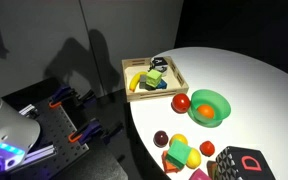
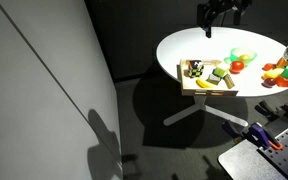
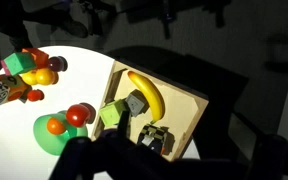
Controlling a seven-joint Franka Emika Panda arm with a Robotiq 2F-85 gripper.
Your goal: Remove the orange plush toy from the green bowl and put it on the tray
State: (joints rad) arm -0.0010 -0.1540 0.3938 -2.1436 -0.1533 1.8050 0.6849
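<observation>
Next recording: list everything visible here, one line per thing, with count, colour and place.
table: 1, white, round, carries everything below
tray: 1, light wood, at the table's edge
banana: 1, yellow, in the tray
green block: 1, green, in the tray beside the banana
dark pieces: several, dark, in the tray, too dim to name
green bowl: 1, bright green, beside the tray
orange plush toy: 1, orange, inside the green bowl
red ball: 1, red, just outside the bowl
toy cluster: several, red, yellow, green, dark purple, near the table's edge
black box: 1, black with red marking, beside the cluster
gripper: 1, black, above the table, open, empty
</observation>
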